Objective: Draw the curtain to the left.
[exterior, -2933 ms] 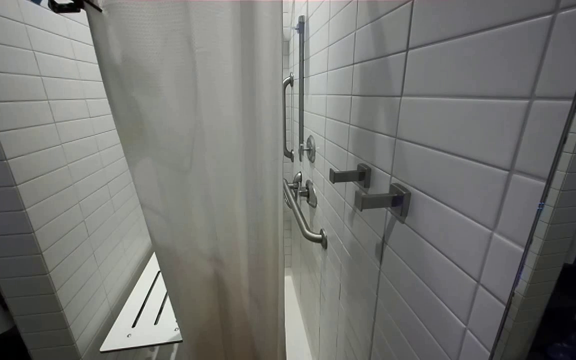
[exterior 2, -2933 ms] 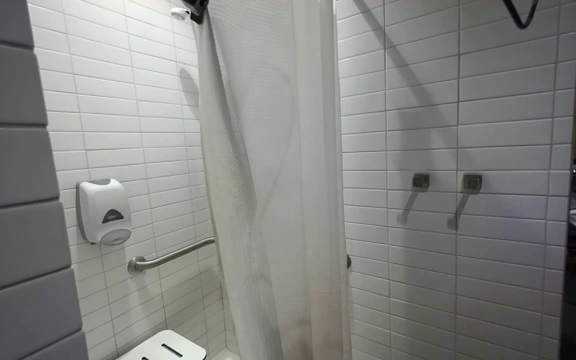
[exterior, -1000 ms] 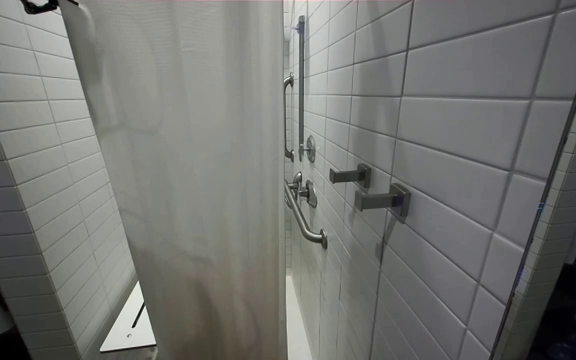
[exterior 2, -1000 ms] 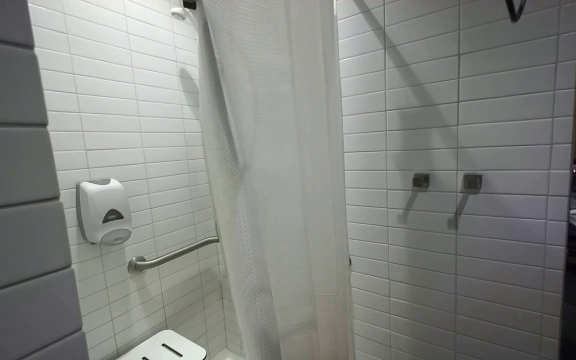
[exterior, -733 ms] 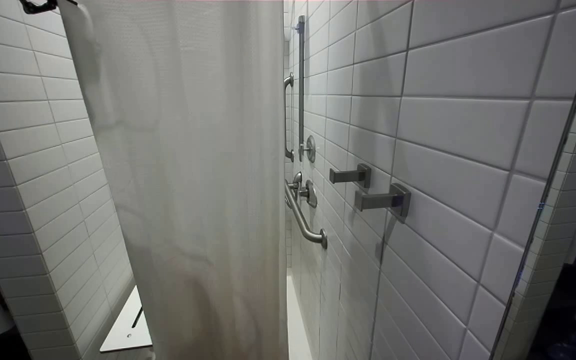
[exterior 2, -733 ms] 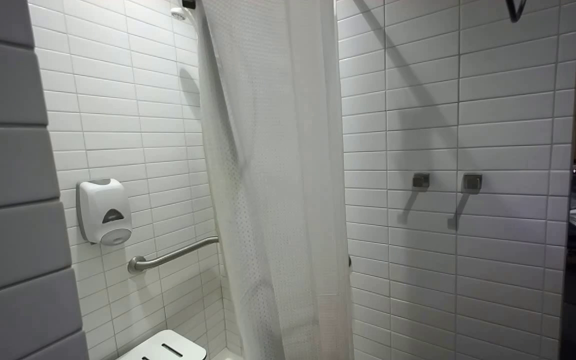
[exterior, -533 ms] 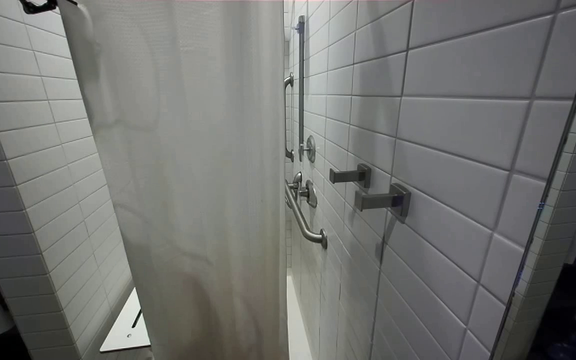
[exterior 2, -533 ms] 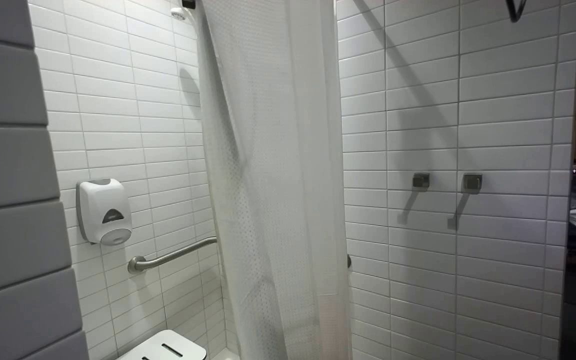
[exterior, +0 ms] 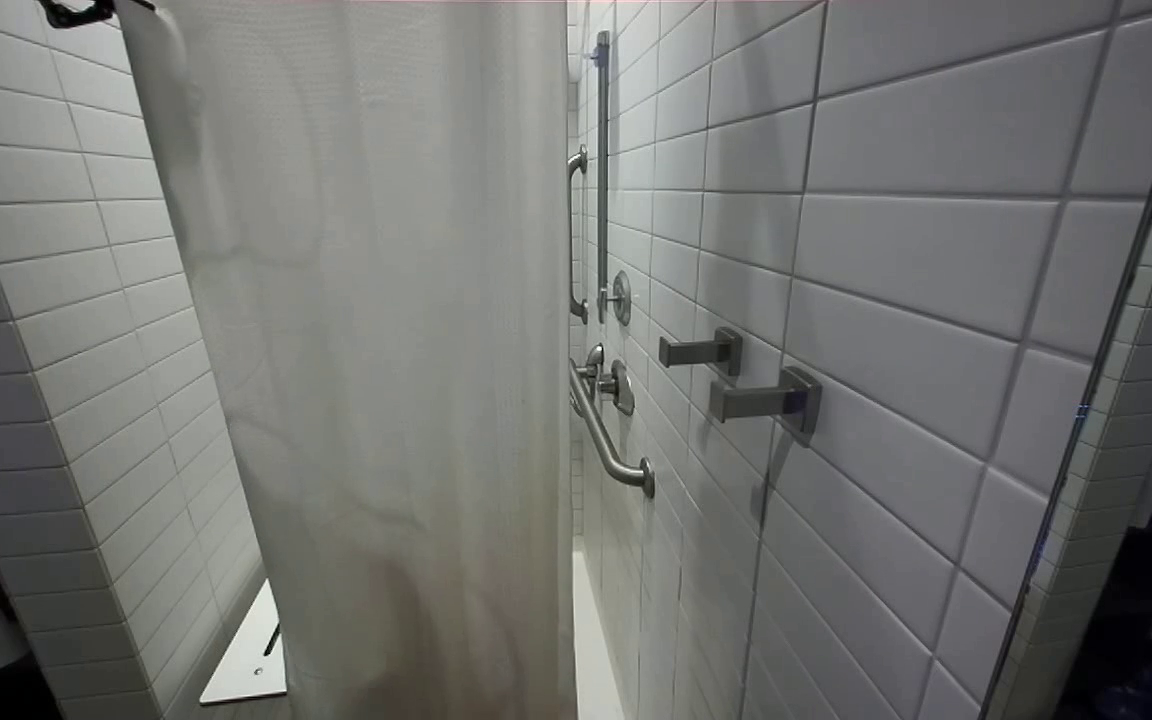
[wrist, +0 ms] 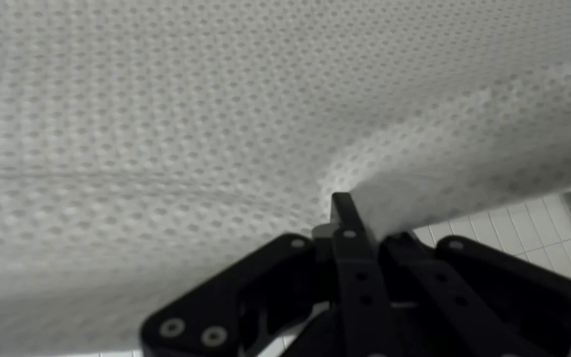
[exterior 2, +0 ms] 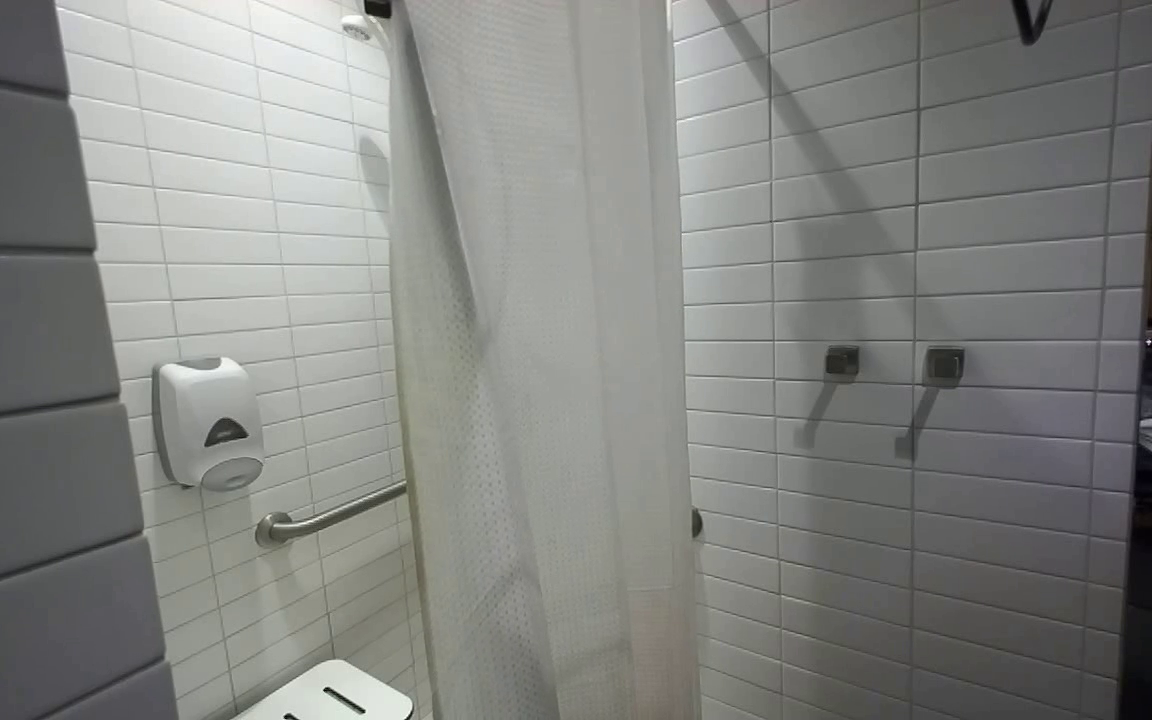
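tiled walls (exterior: 936, 250): white, on either side; a broad strip on the left shows uncovered, so i'd judge the drawing only partway along.
curtain (exterior: 366, 350): hangs tall across the middle, with a slim gap between its right side and the right-hand tiles. its left edge slants, top farther left than bottom, presumably because the pull comes from high up. what it hangs from is out of my sight.
slotted seat (exterior: 241, 672): low against the left tiles, for bathing seated, i suppose; the curtain's lower edge hides part of it.
grab bar (exterior 2: 336, 512): fixed where a bather could steady themselves, its far end hidden behind the curtain.
dispenser (exterior 2: 208, 420): mounted above the bar, likely to keep soap within reach; well apart from the curtain.
pincer (wrist: 372, 225): up at the curtain's left edge, fingers nearly together, a gathered fold nipped between them. holding the leading edge should bring the rest along, though thin fabric could slip free.
wall hooks (exterior: 756, 402): two on the right-hand tiles, probably for towels, well apart from the pincer and so unlikely to snag it.
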Robot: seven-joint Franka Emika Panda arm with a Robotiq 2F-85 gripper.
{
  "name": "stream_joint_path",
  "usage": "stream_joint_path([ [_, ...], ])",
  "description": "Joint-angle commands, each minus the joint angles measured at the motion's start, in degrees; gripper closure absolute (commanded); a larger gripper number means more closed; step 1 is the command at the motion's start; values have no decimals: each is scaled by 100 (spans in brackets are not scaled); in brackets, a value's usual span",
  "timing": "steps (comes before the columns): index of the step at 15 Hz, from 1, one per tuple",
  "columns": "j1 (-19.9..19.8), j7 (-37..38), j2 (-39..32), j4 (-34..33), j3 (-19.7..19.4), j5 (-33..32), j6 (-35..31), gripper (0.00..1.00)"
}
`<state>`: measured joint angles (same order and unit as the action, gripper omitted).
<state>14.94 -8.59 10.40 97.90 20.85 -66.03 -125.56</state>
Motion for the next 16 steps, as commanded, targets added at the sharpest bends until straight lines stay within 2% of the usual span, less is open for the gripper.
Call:
stream_joint_path([
  [1, 178, 16, -197, 533, 81, 241, 265, 100],
  [2, 174, 25, -202, 525, 90, 221, 323, 100],
  [3, 62, -13, -24, -34, -39, -12, 80, 98],
  [16, 65, -21, -25, -38, -32, -13, 135, 98],
])
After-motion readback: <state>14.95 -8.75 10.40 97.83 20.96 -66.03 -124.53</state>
